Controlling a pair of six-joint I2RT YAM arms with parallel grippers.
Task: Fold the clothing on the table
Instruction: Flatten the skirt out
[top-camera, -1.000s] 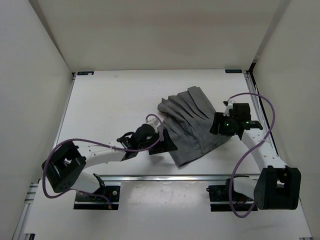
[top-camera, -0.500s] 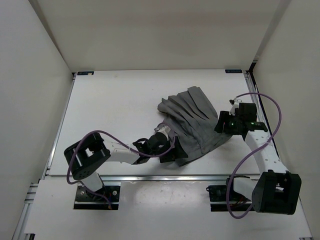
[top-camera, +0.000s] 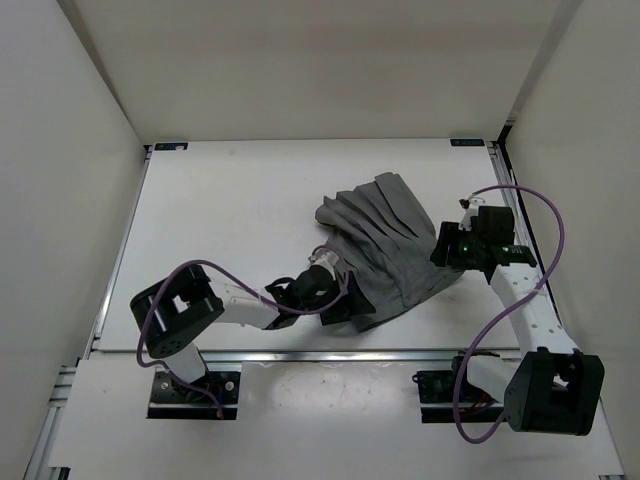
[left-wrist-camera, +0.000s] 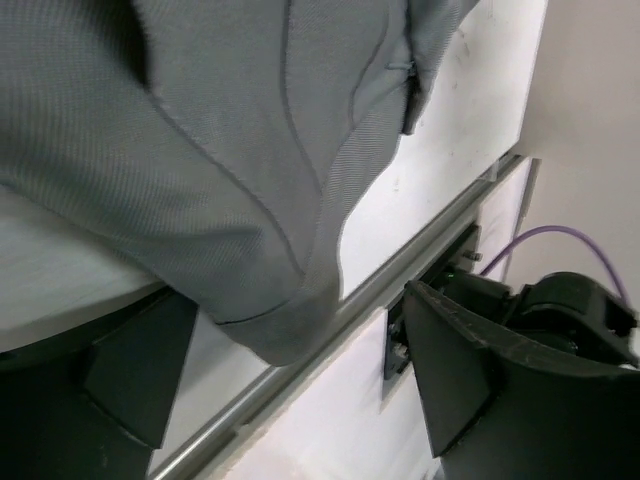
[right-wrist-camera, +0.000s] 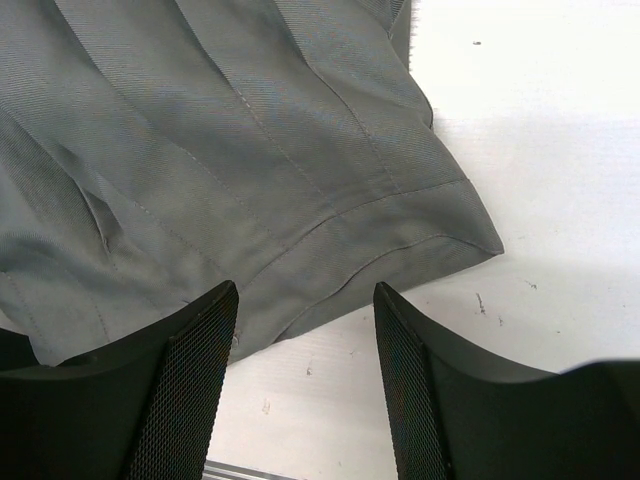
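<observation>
The clothing (top-camera: 390, 245), a grey pleated garment, lies spread right of the middle of the white table (top-camera: 220, 210). My left gripper (top-camera: 350, 308) is at its near-left corner. In the left wrist view that corner (left-wrist-camera: 270, 320) sags between the left gripper's (left-wrist-camera: 300, 300) wide-apart fingers (left-wrist-camera: 470, 370), unclamped. My right gripper (top-camera: 443, 250) hovers at the garment's right edge. In the right wrist view the hem (right-wrist-camera: 400, 240) runs just ahead of the right gripper (right-wrist-camera: 305, 292), and its mesh-padded fingers (right-wrist-camera: 190, 380) stand open with the left one over the cloth and the right one over bare table.
A metal rail (top-camera: 330, 352) runs along the table's near edge, close behind the left gripper. White walls (top-camera: 60, 150) enclose the table on the left, back and right. Purple cables (top-camera: 545, 225) loop off both arms.
The left arm has swung in and its gripper has slid right to the garment's near-left corner. The right gripper has shifted slightly right and its arm has barely changed its pose. The garment has barely moved.
</observation>
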